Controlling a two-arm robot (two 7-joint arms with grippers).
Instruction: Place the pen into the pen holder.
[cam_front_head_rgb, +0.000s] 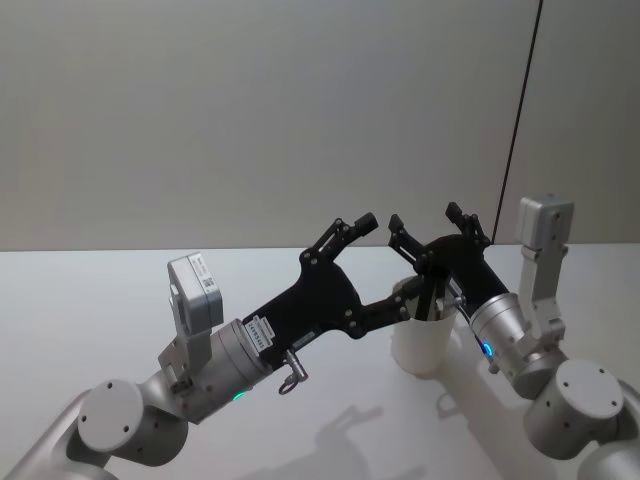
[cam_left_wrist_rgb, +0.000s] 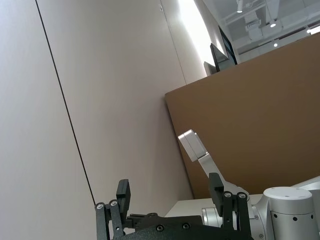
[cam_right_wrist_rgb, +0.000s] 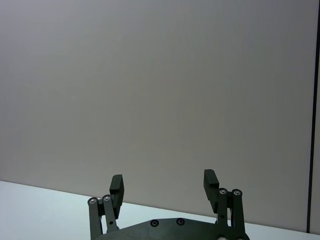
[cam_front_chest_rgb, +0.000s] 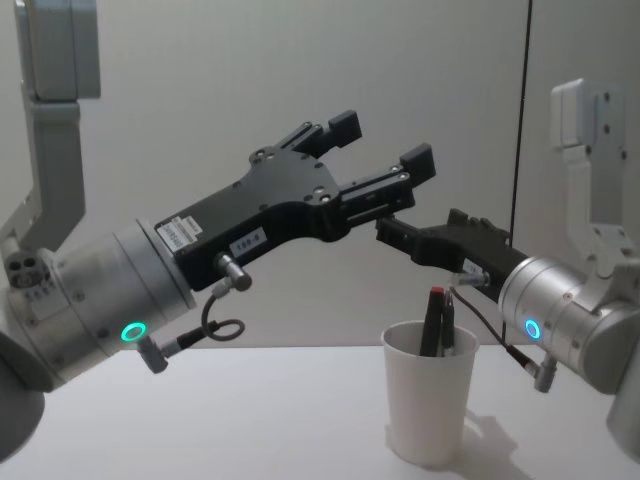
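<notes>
1. Pen holder (cam_front_chest_rgb: 430, 405): a plain white paper cup with a rolled rim, standing upright on the white table (cam_front_chest_rgb: 200, 420). In the head view the cup (cam_front_head_rgb: 422, 340) sits between the two arms, partly hidden by their black fingers.
2. Contents of the cup: dark pens (cam_front_chest_rgb: 437, 322) stand inside it, leaning a little, their upper ends rising above the rim. One shows a red band near its top. From the head view a thin dark pen shaft (cam_front_head_rgb: 425, 300) enters the cup mouth.
3. Left gripper (cam_front_chest_rgb: 385, 145): raised above the table, up and to the left of the cup, angled upward. Its two fingers are spread apart with nothing between them; the left wrist view shows the same gap (cam_left_wrist_rgb: 170, 192).
4. Right gripper (cam_right_wrist_rgb: 164, 182): held above and just behind the cup, pointing toward the left gripper. Its fingers also stand apart and empty in the right wrist view; in the head view it lies at (cam_front_head_rgb: 432, 222).
5. Neither gripper touches the cup or the pens.
</notes>
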